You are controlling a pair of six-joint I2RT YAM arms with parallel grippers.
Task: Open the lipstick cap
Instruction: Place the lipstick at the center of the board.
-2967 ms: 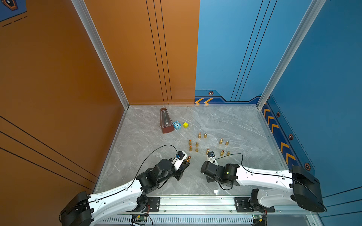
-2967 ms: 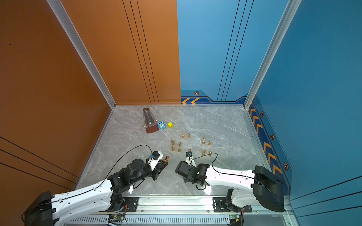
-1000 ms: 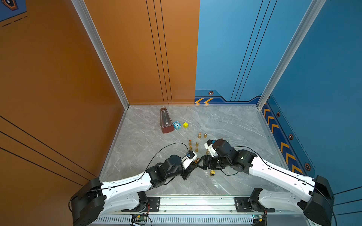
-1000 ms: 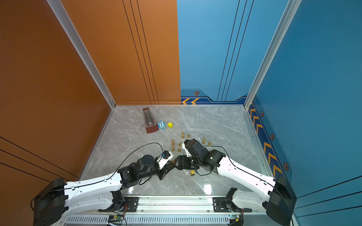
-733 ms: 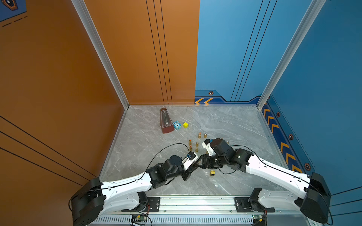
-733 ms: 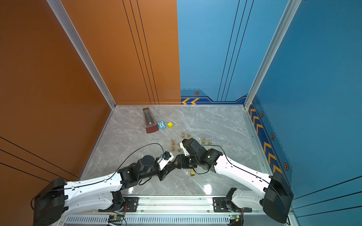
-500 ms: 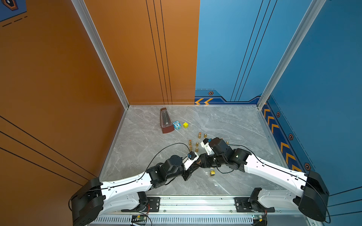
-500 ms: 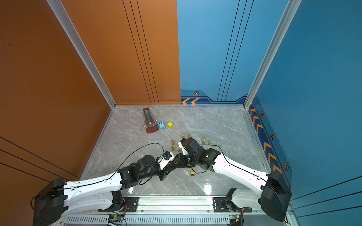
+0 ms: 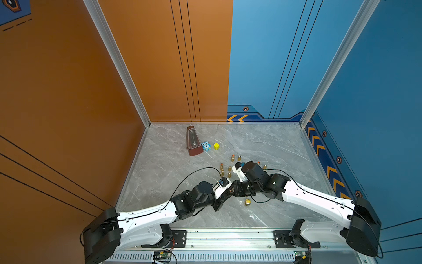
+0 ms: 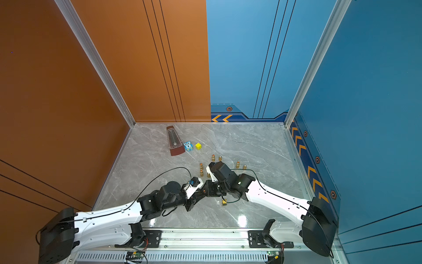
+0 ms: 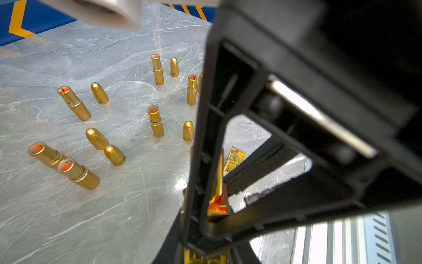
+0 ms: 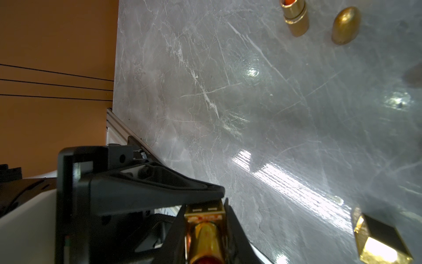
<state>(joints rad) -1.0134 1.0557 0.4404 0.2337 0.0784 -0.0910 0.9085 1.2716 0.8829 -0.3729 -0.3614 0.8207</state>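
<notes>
Your left pincer (image 9: 228, 193) clamps the gold lipstick (image 12: 203, 230), your right pincer (image 12: 204, 204) pinches its other end. Likely the handover step: open the left, keep hold with the right.

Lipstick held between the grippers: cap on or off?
Off. The lipstick shows its bare round inner tube, and a hollow square gold cap lies apart on the table.

Your right wrist view cuts the lipstick (image 12: 204, 230) off at the frame edge; in your left wrist view a blurred black finger (image 11: 205, 141) covers most of it; in both top views it's too small to tell
</notes>
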